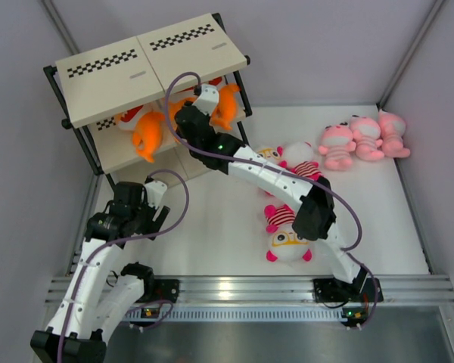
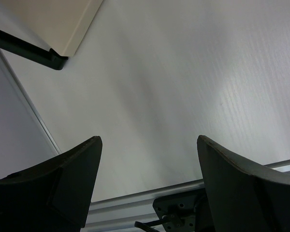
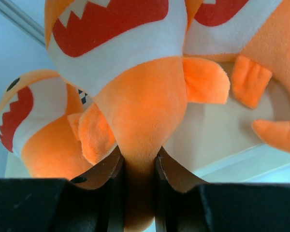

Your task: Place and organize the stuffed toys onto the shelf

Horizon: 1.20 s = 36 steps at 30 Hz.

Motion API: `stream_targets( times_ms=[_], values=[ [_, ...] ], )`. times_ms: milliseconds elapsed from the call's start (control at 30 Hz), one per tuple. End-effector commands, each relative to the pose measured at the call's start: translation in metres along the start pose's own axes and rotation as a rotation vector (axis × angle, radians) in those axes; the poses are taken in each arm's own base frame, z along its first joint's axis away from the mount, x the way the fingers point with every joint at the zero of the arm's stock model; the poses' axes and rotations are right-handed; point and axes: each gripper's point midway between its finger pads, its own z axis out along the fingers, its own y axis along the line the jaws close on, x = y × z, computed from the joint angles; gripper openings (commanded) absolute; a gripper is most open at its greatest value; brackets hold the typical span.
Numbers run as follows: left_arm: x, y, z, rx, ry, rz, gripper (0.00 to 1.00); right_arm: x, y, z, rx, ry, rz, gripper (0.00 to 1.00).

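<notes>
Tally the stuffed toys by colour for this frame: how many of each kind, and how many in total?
orange toys: 3
pale pink toys: 3
white-headed striped toys: 3, one partly hidden behind the right arm
Total: 9

white table [image 1: 212, 227] | aluminium rail [image 1: 250, 287] along near edge | grey walls [image 1: 325, 45] around

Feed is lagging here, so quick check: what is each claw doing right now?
Left claw: open, holding nothing.
Right claw: closed on an orange toy.
</notes>
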Motion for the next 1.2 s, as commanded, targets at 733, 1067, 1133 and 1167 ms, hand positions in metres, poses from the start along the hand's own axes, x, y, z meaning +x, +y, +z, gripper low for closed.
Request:
stream_targets(
  times_ms=[733, 1067, 1133, 1167],
  values=[
    [-0.018, 0.005, -0.006, -0.018, -0.07, -0.012, 0.86, -0.09, 0.009, -0.067, -0.13, -0.032, -0.097, 0.64],
    [-0.03, 0.01, -0.016, -0.031, -0.11, -0.01, 0.86, -0.105, -0.116, -0.151, -0.059, 0.184, -0.2, 0.82],
    [-0.03, 0.01, -0.015, -0.024, -0.107, -0.008, 0.87, -0.137, -0.183, -0.155, 0.015, 0.155, -0.081, 0.81],
    [-0.031, 0.01, -0.015, -0.025, -0.11, -0.009, 0.87, -0.114, -0.228, -0.15, 0.107, 0.198, -0.077, 0.81]
  ],
)
